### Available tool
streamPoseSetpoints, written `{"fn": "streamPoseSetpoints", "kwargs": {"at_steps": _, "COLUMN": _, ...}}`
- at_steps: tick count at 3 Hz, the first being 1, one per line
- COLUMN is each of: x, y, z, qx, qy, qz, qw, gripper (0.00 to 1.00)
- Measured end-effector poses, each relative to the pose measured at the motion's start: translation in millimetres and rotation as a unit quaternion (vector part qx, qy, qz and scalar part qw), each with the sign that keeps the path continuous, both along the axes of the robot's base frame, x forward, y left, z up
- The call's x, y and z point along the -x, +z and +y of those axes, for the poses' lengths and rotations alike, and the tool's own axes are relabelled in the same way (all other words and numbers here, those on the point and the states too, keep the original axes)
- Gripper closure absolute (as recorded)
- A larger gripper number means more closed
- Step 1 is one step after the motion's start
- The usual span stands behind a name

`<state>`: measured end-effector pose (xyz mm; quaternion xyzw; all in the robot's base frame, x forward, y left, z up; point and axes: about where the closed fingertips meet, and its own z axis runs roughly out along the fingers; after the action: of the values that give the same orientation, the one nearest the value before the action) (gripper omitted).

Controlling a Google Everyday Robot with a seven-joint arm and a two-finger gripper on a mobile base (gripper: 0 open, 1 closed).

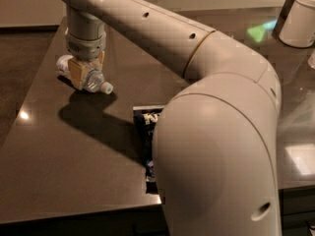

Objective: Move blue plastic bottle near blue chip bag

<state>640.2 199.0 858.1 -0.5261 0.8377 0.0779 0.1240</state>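
The pincer (87, 73), in the upper left of the frame, is closing on the blue plastic bottle (95, 82) across its middle. The bottle lies on its side on the worktop (59, 156), cap pointing lower right. The blue chip bag (146, 118) lies in that same direction, near frame centre, well apart and half hidden by the arm (162, 28).
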Motion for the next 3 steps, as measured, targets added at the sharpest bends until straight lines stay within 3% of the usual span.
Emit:
{"fn": "streamPoseSetpoints", "kwargs": {"at_steps": 2, "x": 7.0, "y": 24.0, "z": -18.8, "qx": 0.012, "qy": -0.007, "qz": -0.02, "qw": 0.9997, "gripper": 0.88}}
{"fn": "streamPoseSetpoints", "kwargs": {"at_steps": 3, "x": 13.8, "y": 44.5, "z": -42.9, "qx": 0.026, "qy": -0.024, "qz": -0.032, "qw": 0.9989, "gripper": 1.0}}
